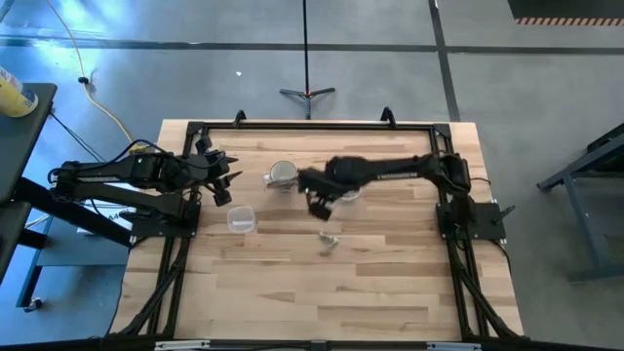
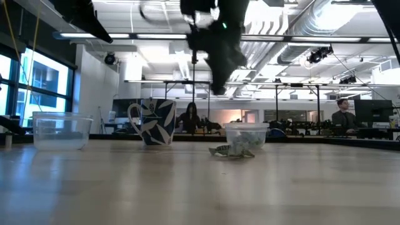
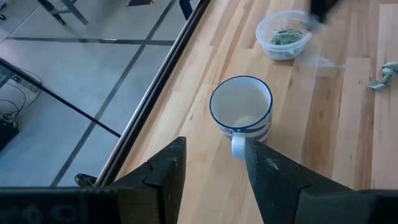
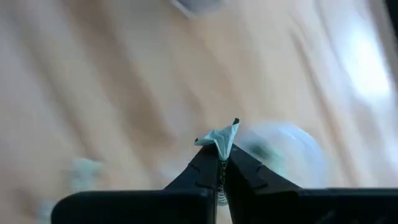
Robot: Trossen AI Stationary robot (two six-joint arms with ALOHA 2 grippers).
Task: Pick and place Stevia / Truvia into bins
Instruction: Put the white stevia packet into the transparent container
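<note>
My right gripper (image 4: 222, 157) is shut on a pale green packet (image 4: 219, 135). In the high view it hovers (image 1: 318, 203) above the table, between the mug and the small clear cup (image 2: 245, 137). That cup, which holds green packets, stands upright on the table, as the left wrist view also shows (image 3: 284, 34). More packets (image 2: 231, 152) lie flat on the wood in front of the cup, seen from above too (image 1: 329, 238). My left gripper (image 3: 214, 146) is open and waits near the table's left edge (image 1: 226, 180). My right gripper pinches the packet between its two fingertips. A crumpled end of the packet (image 4: 222, 132) sticks out past the tips. The packet is lifted clear of the table; the low view shows the gripper (image 2: 219, 84) well above the wood.
A white mug with a blue leaf pattern (image 2: 155, 122) stands left of the cup, also seen in the left wrist view (image 3: 241, 106). A squarish clear tub (image 1: 241, 218) sits nearer the left arm. A black frame runs along the table's edges (image 1: 312, 125). Bare wood spreads toward the near edge.
</note>
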